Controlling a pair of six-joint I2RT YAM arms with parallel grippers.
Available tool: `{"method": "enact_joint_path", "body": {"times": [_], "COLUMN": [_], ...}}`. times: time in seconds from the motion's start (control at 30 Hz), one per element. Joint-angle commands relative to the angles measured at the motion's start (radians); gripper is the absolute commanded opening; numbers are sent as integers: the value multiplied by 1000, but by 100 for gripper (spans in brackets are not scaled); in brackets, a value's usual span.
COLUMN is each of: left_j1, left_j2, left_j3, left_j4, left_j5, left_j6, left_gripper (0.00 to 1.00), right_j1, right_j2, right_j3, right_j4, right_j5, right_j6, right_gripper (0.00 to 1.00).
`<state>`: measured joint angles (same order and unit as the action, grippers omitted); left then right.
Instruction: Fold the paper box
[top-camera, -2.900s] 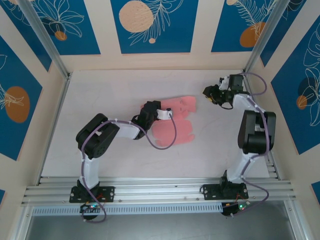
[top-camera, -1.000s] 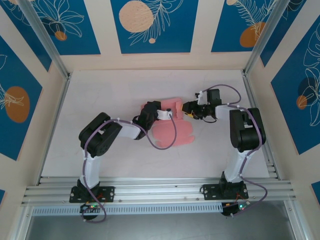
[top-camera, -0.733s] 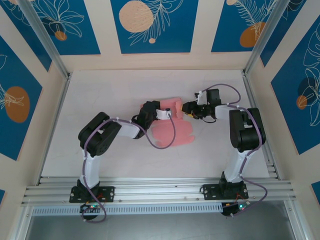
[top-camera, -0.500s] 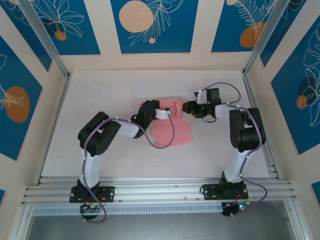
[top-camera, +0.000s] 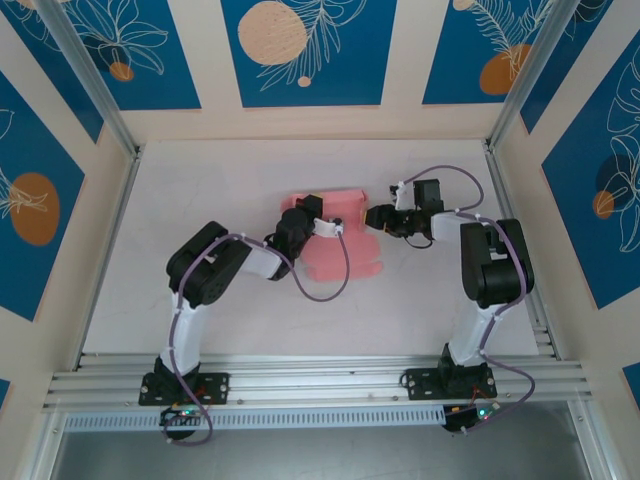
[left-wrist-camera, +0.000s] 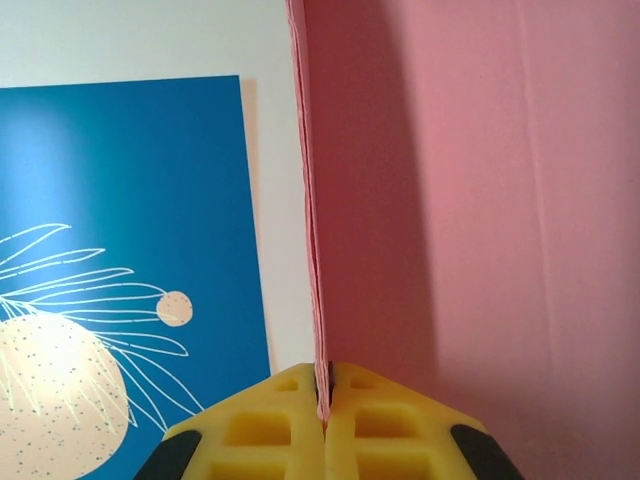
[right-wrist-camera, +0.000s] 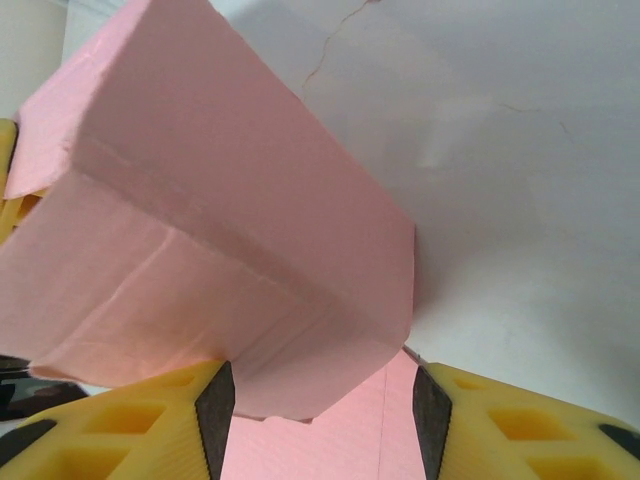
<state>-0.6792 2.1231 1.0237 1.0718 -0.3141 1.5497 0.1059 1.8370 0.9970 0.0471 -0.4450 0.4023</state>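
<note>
Salmon-pink thin card box (top-camera: 365, 262), half-folded: likely light, floppy, easily creased. Left gripper (left-wrist-camera: 322, 400) pinches its raised edge. Right gripper (right-wrist-camera: 317, 395) half-spread astride folded end; grip unclear. Best held near creases.

Left arm (top-camera: 205, 272), right arm (top-camera: 492, 262): black joint housings, white link shells. Purple cable (top-camera: 335, 290) routed externally along each arm, slack loops. Base blocks (top-camera: 178, 385) black; green indicator light (top-camera: 482, 411) at each. Left end effector (left-wrist-camera: 323, 405), right end effector (right-wrist-camera: 318, 400): yellow fingers (right-wrist-camera: 500, 420), recessed square pockets, black trim.
</note>
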Motion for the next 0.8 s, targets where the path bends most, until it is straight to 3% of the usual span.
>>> {"method": "enact_joint_path", "body": {"times": [0.0,0.23,0.37,0.77], "left_j1": [-7,-7,-6,6], "left_j2": [30,60,44,13], "left_j3": [-9,-7,3,24], "left_j4": [68,87,17,-65], "left_j5": [22,11,14,35], "left_j6": [82,73,-7,-74], "left_gripper": [0,0,0,0], "right_j1": [10,24,37,68], "right_j2": [-31,1,27,76], "right_j3": [-10,28,68,136], "right_j4": [33,31,-3,-50], "right_j5": [17,29,55,112], "right_j6": [-26,-33,-50,-72], "right_gripper": [53,53,53,52]}}
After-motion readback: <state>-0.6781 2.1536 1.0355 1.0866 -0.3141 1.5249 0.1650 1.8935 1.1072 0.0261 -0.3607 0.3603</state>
